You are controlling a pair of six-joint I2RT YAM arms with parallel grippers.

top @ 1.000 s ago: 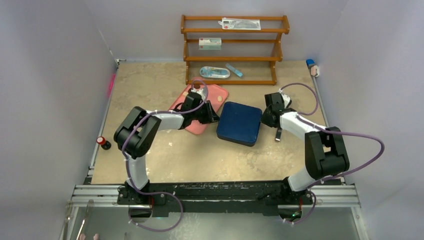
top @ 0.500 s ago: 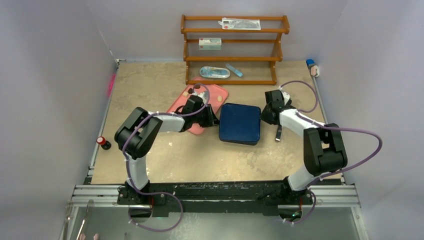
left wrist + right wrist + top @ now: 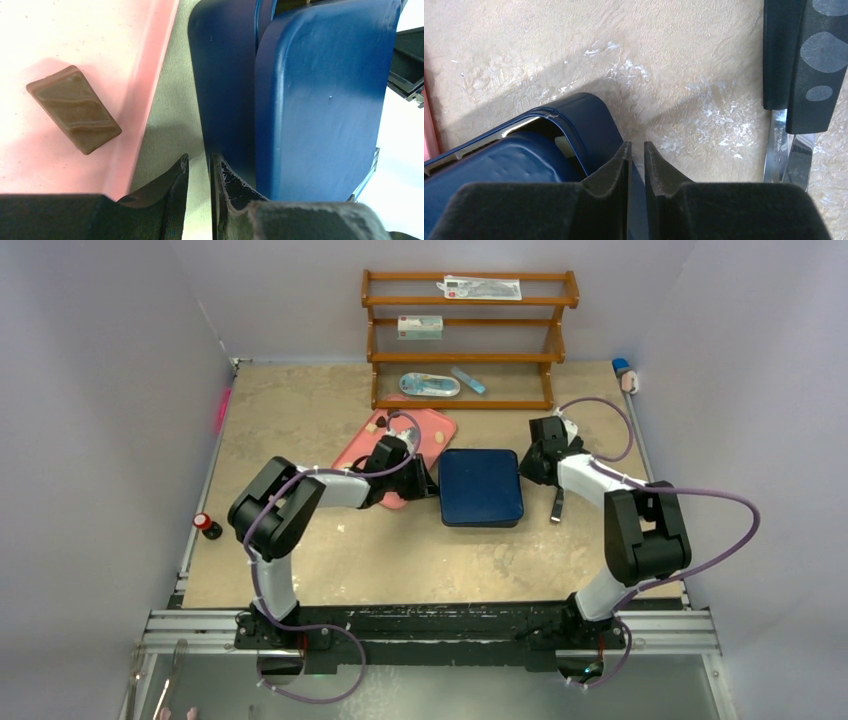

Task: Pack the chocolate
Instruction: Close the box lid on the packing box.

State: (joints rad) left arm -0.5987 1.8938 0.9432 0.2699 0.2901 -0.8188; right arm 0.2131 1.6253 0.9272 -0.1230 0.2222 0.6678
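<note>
A dark blue box (image 3: 480,487) lies shut at mid-table, its lid sitting slightly off the base (image 3: 589,125). Left of it is the pink tray (image 3: 420,425) with a few small chocolate pieces (image 3: 372,426). In the left wrist view one brown ridged chocolate (image 3: 74,116) lies on the tray (image 3: 75,50). My left gripper (image 3: 432,483) sits low between tray and box. Its jaws (image 3: 199,161) are closed to a narrow empty slit, one finger against the box's side (image 3: 225,90). My right gripper (image 3: 528,466) is at the box's far right corner, jaws (image 3: 636,145) nearly shut and empty, one finger against the box's outer side.
A wooden shelf (image 3: 468,335) with small packets stands at the back. A black-handled metal tool (image 3: 557,505) lies just right of the box, also in the right wrist view (image 3: 799,65). A small red-and-black bottle (image 3: 207,525) stands near the left edge.
The blue box has turned from skewed to square with the table edge. Both grippers moved with it and kept their jaw widths.
</note>
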